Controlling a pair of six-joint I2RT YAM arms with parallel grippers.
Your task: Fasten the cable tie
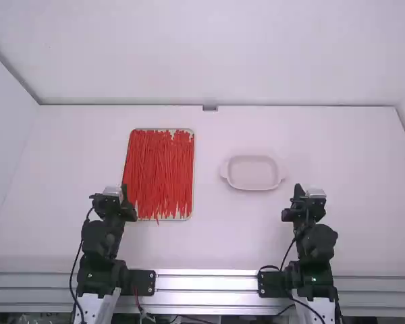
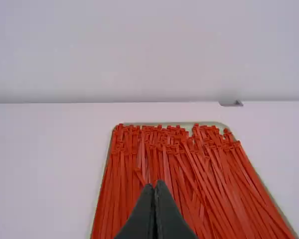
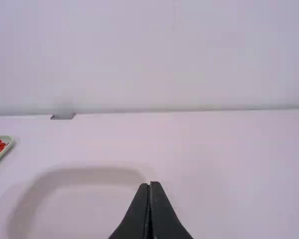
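Note:
A dense pile of red cable ties (image 1: pixel 160 173) fills a pale tray (image 1: pixel 192 172) left of the table's middle; the ties (image 2: pixel 189 174) lie lengthwise in the left wrist view. My left gripper (image 1: pixel 115 202) sits folded back near the tray's near left corner, fingers (image 2: pixel 155 188) pressed together with nothing between them. My right gripper (image 1: pixel 304 202) rests near the front right, just right of a white dish (image 1: pixel 252 172). Its fingers (image 3: pixel 150 186) are shut and hold nothing, with the dish to their left.
The white dish with two small handles stands right of the tray. A small grey bracket (image 1: pixel 210 107) sits at the table's far edge. White walls rise at the back and left. Bare table stretches around both arms.

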